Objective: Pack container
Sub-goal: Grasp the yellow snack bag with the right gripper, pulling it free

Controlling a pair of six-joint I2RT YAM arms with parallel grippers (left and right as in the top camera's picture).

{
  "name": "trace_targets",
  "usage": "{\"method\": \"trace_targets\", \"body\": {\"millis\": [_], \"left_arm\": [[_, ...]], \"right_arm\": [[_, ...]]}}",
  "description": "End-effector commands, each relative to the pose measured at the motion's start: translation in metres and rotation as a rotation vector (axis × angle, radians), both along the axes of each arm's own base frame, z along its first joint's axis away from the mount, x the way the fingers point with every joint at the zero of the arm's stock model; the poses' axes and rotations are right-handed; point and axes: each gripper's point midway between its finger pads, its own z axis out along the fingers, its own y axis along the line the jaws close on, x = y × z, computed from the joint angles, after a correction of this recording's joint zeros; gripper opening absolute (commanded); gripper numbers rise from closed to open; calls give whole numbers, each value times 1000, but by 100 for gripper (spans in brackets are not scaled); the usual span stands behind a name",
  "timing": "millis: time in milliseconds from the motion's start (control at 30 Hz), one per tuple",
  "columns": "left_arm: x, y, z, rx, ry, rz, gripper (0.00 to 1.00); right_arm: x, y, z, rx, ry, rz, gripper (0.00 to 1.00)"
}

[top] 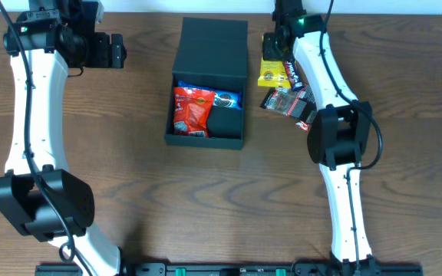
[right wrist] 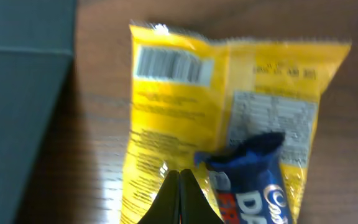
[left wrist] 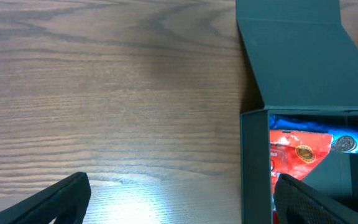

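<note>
Charcoal-green cardboard container (top: 213,50) stands near the far edge of the desk (top: 129,169), flap lid thrown back, a red packet (top: 190,111) inside. Left gripper (top: 117,50) hangs spread wide beside it; right gripper (right wrist: 179,179), pressed together on nothing, hovers over a yellow packet (right wrist: 229,106).

Dark charcoal-green container (top: 213,42); a red packet (top: 189,112), a blue packet (top: 222,98), a yellow packet (top: 270,73) with black barcode stripes; brown wood-grain desk (top: 129,161).

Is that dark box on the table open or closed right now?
Open. The container's flap lid lies folded back, and a red packet shows inside.
</note>
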Motion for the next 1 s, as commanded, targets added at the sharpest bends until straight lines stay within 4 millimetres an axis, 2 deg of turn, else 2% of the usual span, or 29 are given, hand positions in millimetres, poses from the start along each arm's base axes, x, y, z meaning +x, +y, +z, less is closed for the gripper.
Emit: {"method": "trace_targets", "body": {"millis": [0,167,333,633,967], "left_arm": [[0,4,-4,-8,12,19,95],[0,4,-4,-10,13,21,95],[0,4,-4,-10,13,21,95],[0,4,-4,-10,13,21,95],[0,4,-4,-9,12,21,95]], "right_arm": [[-3,-20,-6,-53,22,-32,1],[-11,-45,-10,-116,62,-93,1],[-15,-58,-11,-128,82,-120,1],[-22,-68,-13,-137,117,-144,1],[-47,-69,-19,-152,220,-132,1]]}}
